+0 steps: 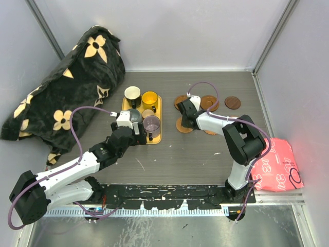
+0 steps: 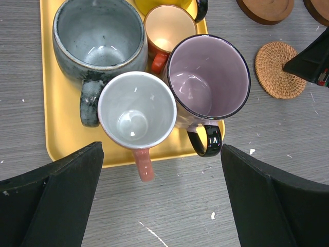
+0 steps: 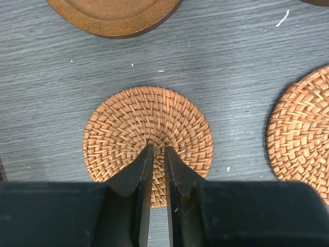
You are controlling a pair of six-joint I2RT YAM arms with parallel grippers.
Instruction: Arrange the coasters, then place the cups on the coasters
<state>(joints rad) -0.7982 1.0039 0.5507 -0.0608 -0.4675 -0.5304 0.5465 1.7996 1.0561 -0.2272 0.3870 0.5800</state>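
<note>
R gripper point(image 3: 157, 149) is nearly closed, tips over the woven coaster point(image 3: 149, 118) lying flat on the table point(image 3: 231, 62); contact unclear. We'd press lightly & slide it well apart from the next coaster point(image 3: 303, 128). L gripper point(image 2: 162, 146) gapes wide, empty, before the cups point(image 2: 136, 108) on the tray point(image 2: 61, 128).

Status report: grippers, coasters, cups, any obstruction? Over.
Left gripper open above cups on yellow tray. Right gripper jaws nearly closed over woven coaster. No obstruction seen.

Left arm point(image 1: 67, 172) and right arm point(image 1: 237, 175) white-shelled, bulky black joints, looping purple cables point(image 1: 72, 128), black tapered fingers point(image 3: 136, 180)
</note>
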